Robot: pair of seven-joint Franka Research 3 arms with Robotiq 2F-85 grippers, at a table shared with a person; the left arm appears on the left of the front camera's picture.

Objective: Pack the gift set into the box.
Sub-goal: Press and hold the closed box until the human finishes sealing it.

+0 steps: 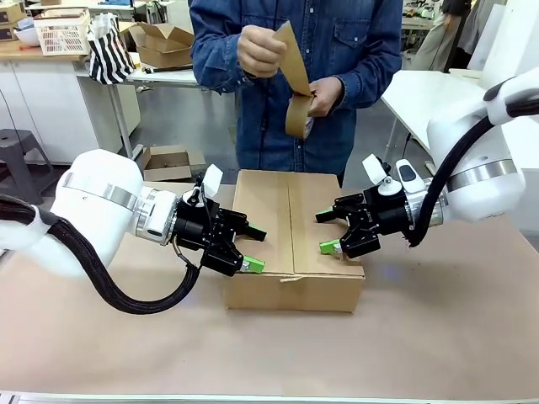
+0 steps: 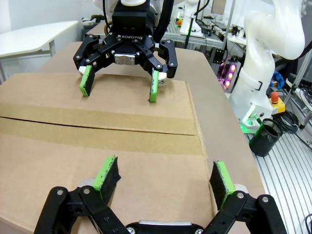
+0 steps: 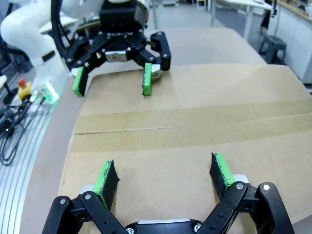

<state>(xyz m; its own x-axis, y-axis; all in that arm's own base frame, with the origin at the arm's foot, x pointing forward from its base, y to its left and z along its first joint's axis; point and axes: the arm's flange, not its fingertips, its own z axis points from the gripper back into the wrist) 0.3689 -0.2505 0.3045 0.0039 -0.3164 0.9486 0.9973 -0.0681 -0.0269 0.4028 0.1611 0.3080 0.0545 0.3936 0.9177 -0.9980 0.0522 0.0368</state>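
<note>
The box [image 1: 290,227] sits in the middle of the table with its top flaps closed and a strip of brown tape along the seam [image 2: 97,129]. The gift set is hidden. My left gripper [image 1: 253,250] is open at the box's left end, its pads over the top edge. My right gripper [image 1: 327,231] is open at the right end in the same way. Each wrist view has its own open gripper [image 2: 165,175] [image 3: 163,178] low over the lid and the other one opposite. Behind the box, a person's hands pull a strip from a tape roll [image 1: 299,114].
The table [image 1: 421,320] is covered in brown paper, with free room in front of and beside the box. On a far table stand a smaller open carton [image 1: 164,42], a white basket [image 1: 63,32] and a striped bag [image 1: 109,50]. A black cup [image 2: 265,136] sits off the table's edge.
</note>
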